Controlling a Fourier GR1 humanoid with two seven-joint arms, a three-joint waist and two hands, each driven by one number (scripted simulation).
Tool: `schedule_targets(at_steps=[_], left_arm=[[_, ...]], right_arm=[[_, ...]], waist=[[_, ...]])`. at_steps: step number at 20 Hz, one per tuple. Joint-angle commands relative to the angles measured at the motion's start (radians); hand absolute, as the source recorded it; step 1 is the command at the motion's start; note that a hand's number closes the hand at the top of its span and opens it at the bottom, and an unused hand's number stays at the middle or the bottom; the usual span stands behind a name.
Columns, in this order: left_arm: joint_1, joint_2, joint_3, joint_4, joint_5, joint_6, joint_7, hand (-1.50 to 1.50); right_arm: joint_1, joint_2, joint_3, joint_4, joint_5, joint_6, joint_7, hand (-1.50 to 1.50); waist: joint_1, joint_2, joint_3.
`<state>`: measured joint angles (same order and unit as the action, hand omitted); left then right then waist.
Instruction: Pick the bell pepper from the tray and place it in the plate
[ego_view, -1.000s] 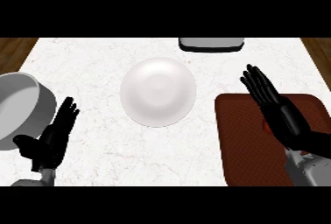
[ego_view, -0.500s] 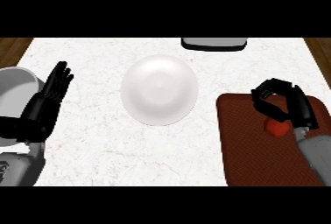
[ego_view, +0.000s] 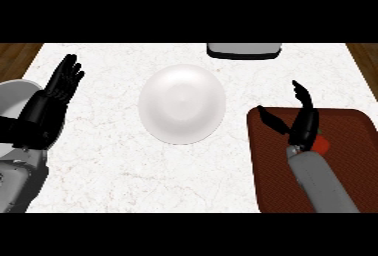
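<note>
Head view showed the bell pepper (ego_view: 322, 145) as a small red shape lying on the dark brown tray (ego_view: 347, 165) at the right of the worktop (ego_view: 103, 165). Part of it was hidden behind the right hand (ego_view: 301, 125) and its grey forearm; a good part at their right side was visible.

Handling, as a judgement: a bell pepper is light, fairly stiff but hollow, with a smooth, waxy skin that may slip. It should tolerate a moderate squeeze. The best hold would be across its widest part, fingers and thumb on opposite sides, rather than at the stem. Its orientation could not be determined.

Right hand: it stood over the tray, just beside the pepper on the pepper's left. Fingers were spread, thumb splayed out to the left, fingers pointing up the picture. Nothing was held. Whether the hand touched the pepper could not be told.

Left hand (ego_view: 52, 107): resting at the left edge, fingers straight and together, holding nothing.

White plate (ego_view: 182, 103): at the worktop's centre, well apart from the tray's pepper, with nothing on it. Placement not yet done.
</note>
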<state>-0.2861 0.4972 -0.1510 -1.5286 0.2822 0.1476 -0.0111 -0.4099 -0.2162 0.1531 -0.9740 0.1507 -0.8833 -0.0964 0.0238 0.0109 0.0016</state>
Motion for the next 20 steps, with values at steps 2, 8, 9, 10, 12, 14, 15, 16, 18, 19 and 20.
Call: schedule_targets(at_steps=[2,8,9,10,12,14,15,16,18,19,20], left_arm=[[0.007,0.024,0.041,-0.047,-0.004,-0.027,0.046,0.0],[0.026,0.013,0.046,-0.027,-0.006,-0.018,0.045,0.0],[0.004,-0.003,0.025,-0.009,-0.039,0.009,0.046,0.0],[0.011,0.01,0.037,-0.02,-0.008,-0.02,0.059,0.0],[0.015,0.001,0.028,-0.001,-0.03,-0.005,0.044,0.0],[0.013,0.023,0.045,-0.009,-0.014,-0.029,0.051,0.0],[-0.007,0.017,0.04,-0.019,-0.022,-0.016,0.064,0.0],[0.02,0.007,0.025,-0.04,-0.028,-0.011,0.064,0.0],[0.028,0.012,0.042,-0.025,-0.023,-0.018,0.048,0.0],[0.016,0.005,0.031,-0.042,-0.026,-0.011,0.069,0.0],[0.038,-0.009,0.034,-0.037,-0.021,-0.008,0.055,0.0]], right_arm=[[-0.048,0.036,-0.026,0.066,0.081,-0.141,-0.049,-1.5],[-0.166,-0.151,0.101,0.114,0.315,0.052,0.51,-1.5],[-0.172,-0.178,0.11,0.128,0.319,0.12,0.556,-1.5],[-0.199,-0.161,0.125,0.171,0.343,0.143,0.633,-1.5],[-0.212,-0.21,0.147,0.19,0.348,0.281,0.731,-1.5],[-0.255,-0.222,0.168,0.193,0.346,0.413,0.846,-1.5],[-0.271,-0.194,0.182,0.195,0.346,0.455,0.917,-1.5],[-0.288,-0.214,0.191,0.194,0.34,0.533,0.955,-1.5],[-0.297,-0.213,0.197,0.169,0.299,0.669,1.035,-1.5],[-0.32,-0.219,0.193,0.147,0.271,0.745,1.074,-1.5],[-0.321,-0.202,0.197,0.116,0.262,0.773,1.13,-1.5]], waist=[[-0.014,-0.011,-0.001],[-0.031,-0.026,-0.009],[-0.045,-0.025,-0.01],[-0.03,-0.025,-0.012],[-0.045,-0.026,-0.013],[-0.038,-0.029,-0.012],[-0.037,-0.028,-0.01],[-0.028,-0.029,-0.009],[-0.036,-0.028,-0.008],[-0.041,-0.031,-0.007],[-0.041,-0.029,-0.006]])
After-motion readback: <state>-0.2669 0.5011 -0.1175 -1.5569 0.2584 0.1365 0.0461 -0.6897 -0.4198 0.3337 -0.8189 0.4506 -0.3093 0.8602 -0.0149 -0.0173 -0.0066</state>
